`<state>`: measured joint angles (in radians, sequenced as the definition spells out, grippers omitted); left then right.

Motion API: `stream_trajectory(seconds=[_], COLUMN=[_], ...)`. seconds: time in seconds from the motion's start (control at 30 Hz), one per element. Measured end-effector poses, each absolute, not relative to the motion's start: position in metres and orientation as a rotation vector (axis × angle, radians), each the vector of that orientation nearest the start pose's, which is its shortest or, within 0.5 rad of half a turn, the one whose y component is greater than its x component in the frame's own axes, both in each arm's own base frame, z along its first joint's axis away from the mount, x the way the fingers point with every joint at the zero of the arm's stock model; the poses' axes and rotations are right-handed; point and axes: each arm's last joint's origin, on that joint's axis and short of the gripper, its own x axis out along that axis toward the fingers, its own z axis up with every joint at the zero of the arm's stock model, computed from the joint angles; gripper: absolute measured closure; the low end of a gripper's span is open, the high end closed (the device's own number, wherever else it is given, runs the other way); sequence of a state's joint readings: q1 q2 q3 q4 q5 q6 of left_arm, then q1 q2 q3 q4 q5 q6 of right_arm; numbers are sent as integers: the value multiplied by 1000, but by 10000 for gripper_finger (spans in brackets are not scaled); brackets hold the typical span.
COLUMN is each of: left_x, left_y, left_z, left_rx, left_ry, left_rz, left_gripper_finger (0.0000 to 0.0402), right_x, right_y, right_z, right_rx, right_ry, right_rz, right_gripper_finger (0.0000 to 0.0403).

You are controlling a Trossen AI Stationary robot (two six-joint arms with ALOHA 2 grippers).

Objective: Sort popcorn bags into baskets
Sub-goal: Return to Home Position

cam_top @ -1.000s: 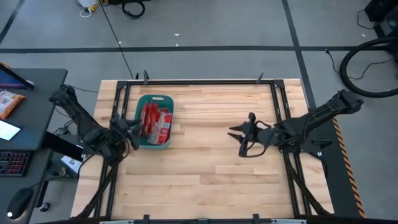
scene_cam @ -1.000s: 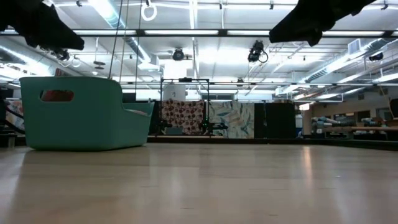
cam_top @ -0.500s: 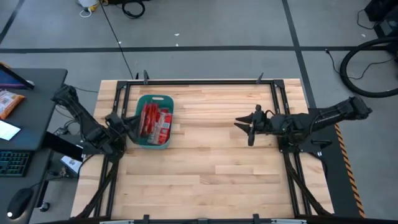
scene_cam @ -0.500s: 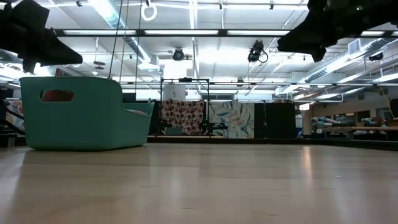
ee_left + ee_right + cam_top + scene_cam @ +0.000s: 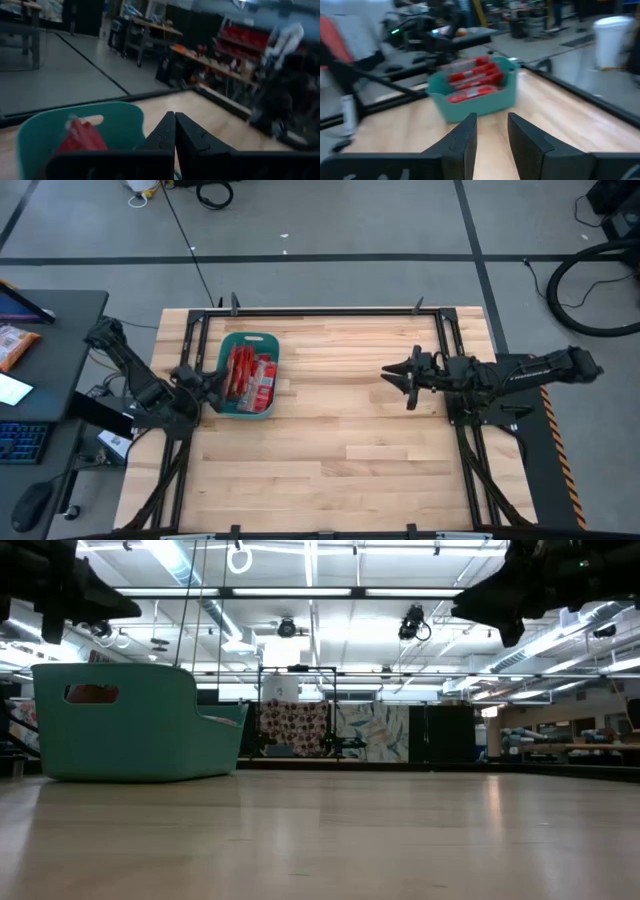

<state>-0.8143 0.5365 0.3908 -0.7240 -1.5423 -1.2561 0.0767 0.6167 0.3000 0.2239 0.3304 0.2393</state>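
The teal basket (image 5: 250,337) stands on its base near the table's far-left part, with several red popcorn bags (image 5: 248,375) lying inside. The right wrist view shows the basket (image 5: 480,102) and the bags (image 5: 475,77) from afar. My left gripper (image 5: 210,383) hovers shut just left of the basket; its wrist view looks past the shut fingers (image 5: 175,115) at the basket's wall (image 5: 115,117) and a red bag (image 5: 80,137). My right gripper (image 5: 395,385) is open (image 5: 492,117), in the air over the table's right half, pointing at the basket.
Bare wooden tabletop (image 5: 330,460) spreads between the basket and the right arm and toward the near edge. A black frame rail (image 5: 320,310) runs along the far edge. A desk to the left of the table carries an orange snack packet (image 5: 15,345).
My right arm has drawn back toward the table's right edge and stretched out level; its gripper has risen and moved slightly toward the far edge. The basket and the bags have stayed put.
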Motion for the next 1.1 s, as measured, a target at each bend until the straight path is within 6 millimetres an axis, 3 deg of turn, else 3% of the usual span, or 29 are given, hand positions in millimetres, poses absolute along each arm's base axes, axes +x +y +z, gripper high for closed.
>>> stream_trajectory(seconds=[0.27, 0.53, 0.77, 0.93, 1.1], left_x=[112, 151, 157, 148, 137], left_y=[-65, -69, -36, -16, -8], left_z=[229, 233, 225, 212, 203], left_rx=[-187, -2, -4, -44, -58], left_ry=[99, 121, 26, -23, -74], left_rz=[505, 107, 142, 201, 244], left_gripper_finger=[396, 396, 396, 396, 396], right_x=[150, 136, 130, 126, 121], right_y=[4, 0, -2, -3, -3], right_z=[240, 245, 221, 204, 195], right_rx=[234, 149, 192, 202, 223], right_ry=[-25, -97, -123, -153, -173], right_rz=[14, 12, -6, -52, -59], right_gripper_finger=[289, 289, 289, 289, 289])
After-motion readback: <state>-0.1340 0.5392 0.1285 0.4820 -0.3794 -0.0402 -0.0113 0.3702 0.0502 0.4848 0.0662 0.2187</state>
